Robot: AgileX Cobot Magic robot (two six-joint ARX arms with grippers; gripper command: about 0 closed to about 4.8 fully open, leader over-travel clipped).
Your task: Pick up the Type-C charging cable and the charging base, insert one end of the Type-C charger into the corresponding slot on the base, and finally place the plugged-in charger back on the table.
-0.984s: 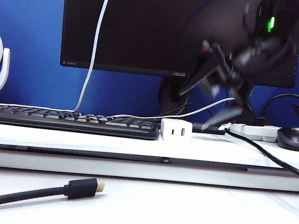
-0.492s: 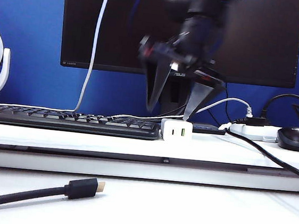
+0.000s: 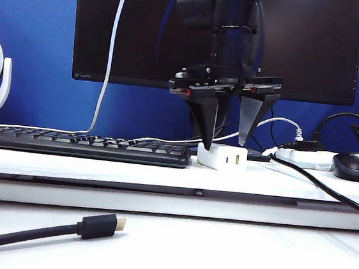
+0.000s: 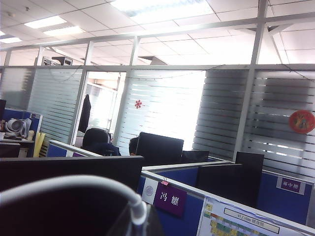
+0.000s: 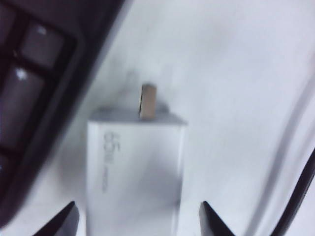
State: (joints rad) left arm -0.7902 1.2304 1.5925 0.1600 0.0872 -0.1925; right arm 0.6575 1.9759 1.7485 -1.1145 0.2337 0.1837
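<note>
Right gripper (image 3: 226, 134) points down over the charging base (image 3: 222, 157) on the table (image 3: 155, 247) shelf beside the keyboard (image 3: 82, 145); jaws spread, straddling the base, left finger touching. Left gripper clenched on the white cable's end.

The exterior view looks low and level across the bench (image 3: 231, 255) toward the monitor (image 3: 145, 34), with the charging base (image 3: 222, 157) in front of it at middle distance. The right wrist view looks straight down, very near, on that same charging base (image 5: 133, 172) between the right claw (image 5: 135, 223) tips. The left wrist view faces upward and away, over the monitor's top edge toward office partitions and ceiling.
</note>
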